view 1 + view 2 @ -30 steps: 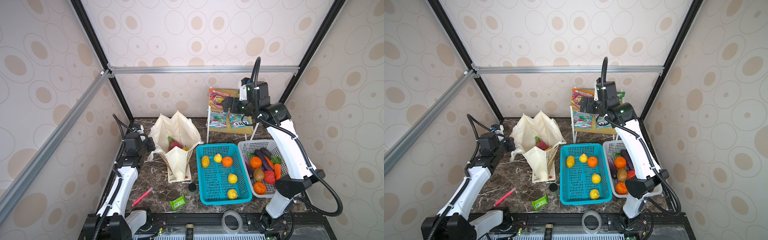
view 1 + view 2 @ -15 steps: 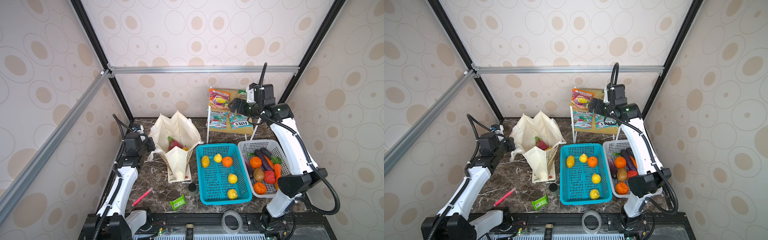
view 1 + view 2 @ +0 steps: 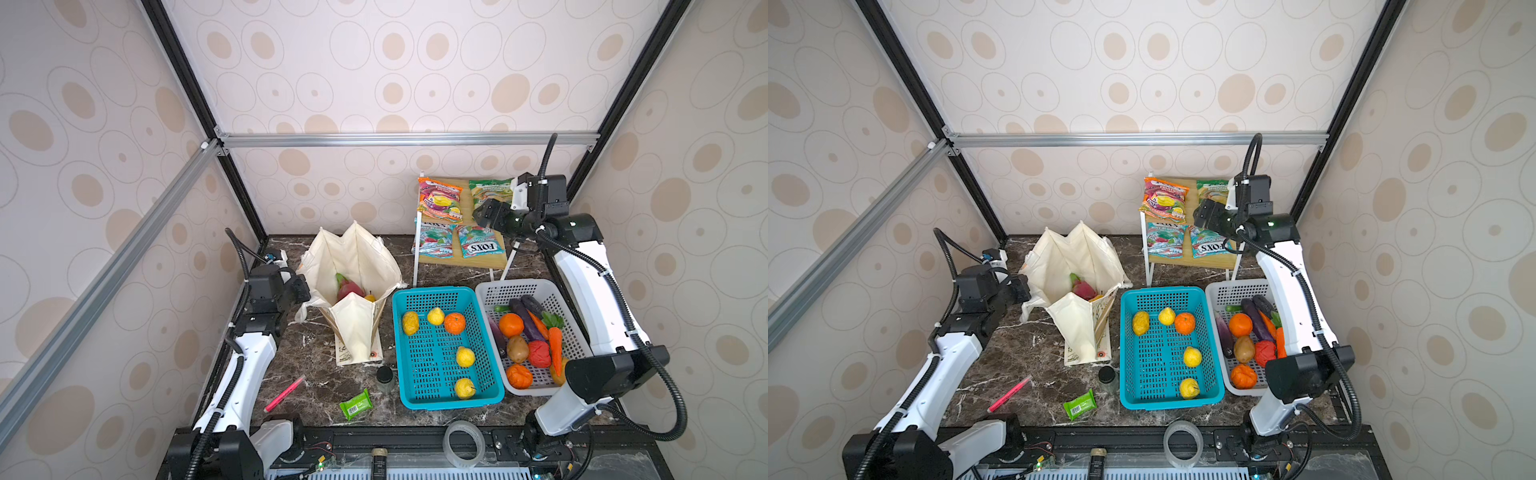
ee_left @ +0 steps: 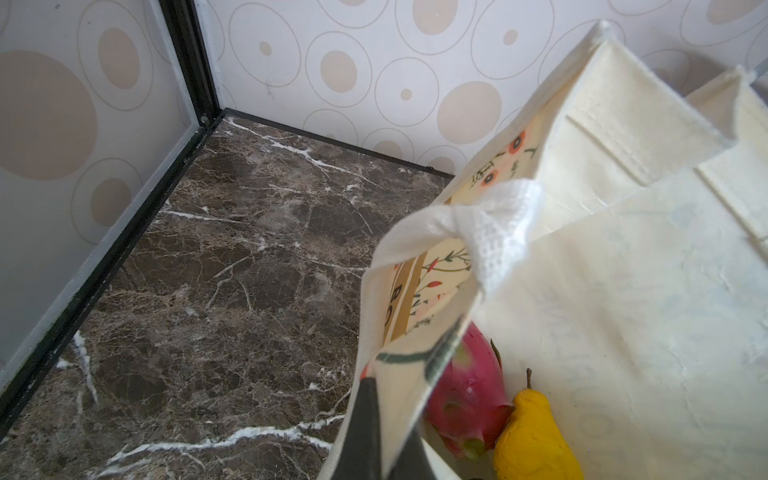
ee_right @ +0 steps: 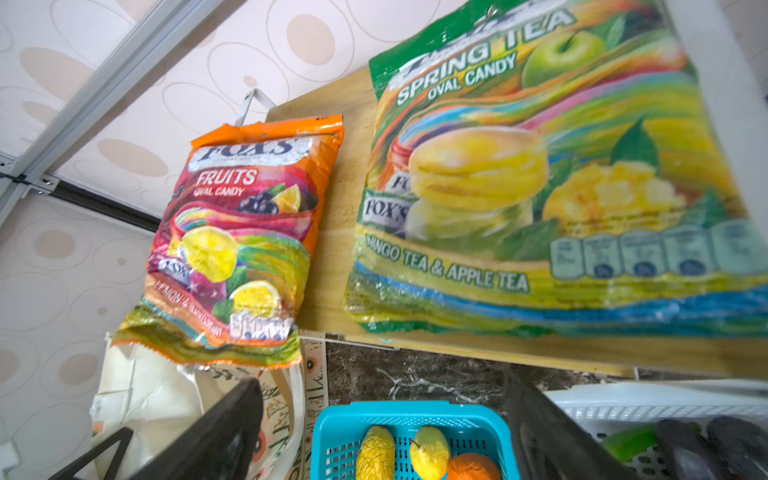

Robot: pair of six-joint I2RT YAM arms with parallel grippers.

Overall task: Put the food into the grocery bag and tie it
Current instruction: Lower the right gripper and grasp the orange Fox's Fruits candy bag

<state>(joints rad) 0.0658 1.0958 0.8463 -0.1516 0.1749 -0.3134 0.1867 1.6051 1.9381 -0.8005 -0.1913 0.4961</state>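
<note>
**Grocery bag** (image 3: 357, 253): is standing open at the left rear of the marble tabletop (image 3: 316, 374), with its mouth gaping and its handles untied.

**Teal basket** (image 3: 432, 289) and **white basket** (image 3: 515, 283): are sitting side by side, right of the bag. The teal one is carrying yellow fruits (image 3: 464, 356) and an orange (image 3: 454, 323). The white one is carrying eggplants (image 3: 524, 319), a potato (image 3: 517, 349) and a carrot (image 3: 555, 349).

**Wooden rack** (image 3: 466, 199): is standing behind the baskets and displaying four candy packets on two tiers.

**Left gripper** (image 3: 302, 291): its fingers are pressing together on the bag's near rim, as the left wrist view shows, and propping the mouth open.

**Right gripper** (image 3: 484, 214): is hovering at the rack's upper tier, just beside the Spring Tea packet (image 5: 540, 187). Its fingers are standing wide apart with nothing between them.

**Fruits packet** (image 3: 440, 201): is lying on the upper tier, left of the Spring Tea packet.

**Mint packets** (image 3: 434, 241): a pair is lying on the lower tier.

**Dragon fruit** (image 4: 469, 390) and **yellow pear** (image 4: 536, 436): are resting inside the bag, touching each other.

**Strays**: a small green wrapper (image 3: 355, 405), a pink marker (image 3: 284, 392) and a dark jar (image 3: 384, 376) are lying on the tabletop in front of the bag.

**Progress**: packing appears to be at an early stage, with two fruits loaded. All four packets and the basket produce are waiting outside the bag. The next pick is likely the Spring Tea packet. Tying is not yet begun.
</note>
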